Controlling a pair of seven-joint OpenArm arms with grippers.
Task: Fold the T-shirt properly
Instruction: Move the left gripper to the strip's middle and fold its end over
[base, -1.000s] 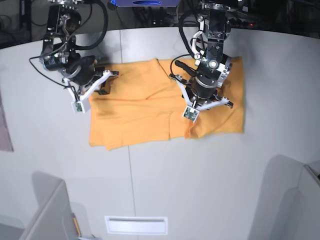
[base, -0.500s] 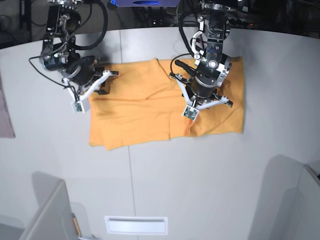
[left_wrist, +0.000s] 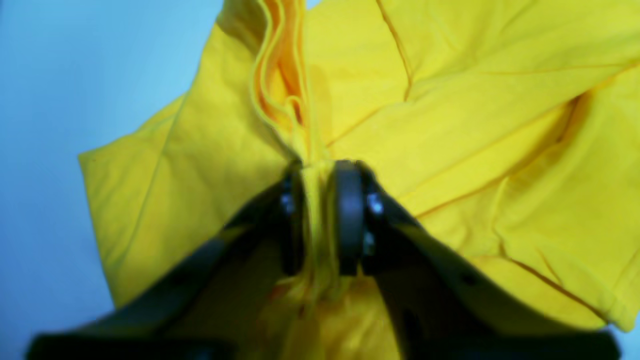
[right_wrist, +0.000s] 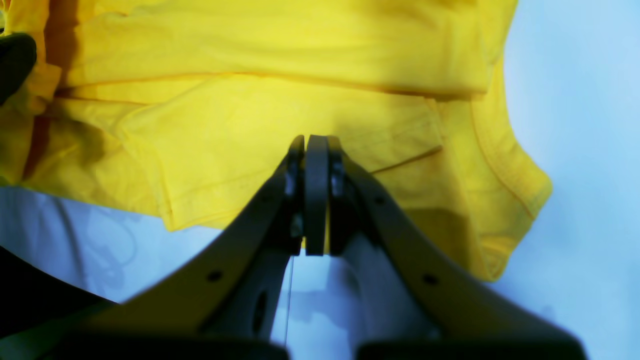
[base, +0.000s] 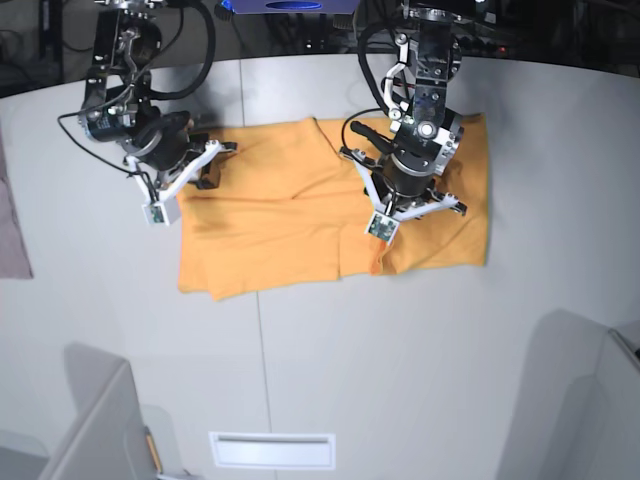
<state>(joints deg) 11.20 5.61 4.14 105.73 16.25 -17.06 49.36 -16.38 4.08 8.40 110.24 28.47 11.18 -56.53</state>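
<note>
The light-orange T-shirt lies spread and partly folded across the far half of the table, plain side up. My left gripper stands over its right part. In the left wrist view the left gripper has its jaws a narrow gap apart, and a raised fold of the T-shirt fills that gap. My right gripper is at the shirt's upper left corner. In the right wrist view the right gripper is shut, pad on pad, with its tips against the T-shirt near a hemmed edge and no cloth visible between the pads.
A small pinkish-mauve cloth lies at the table's left edge. Grey panels rise at the near left and near right. A white slot sits at the front edge of the grey table.
Both arms and the T-shirt stay almost where they were. The pinkish-mauve cloth at the left edge has slid toward the far side.
</note>
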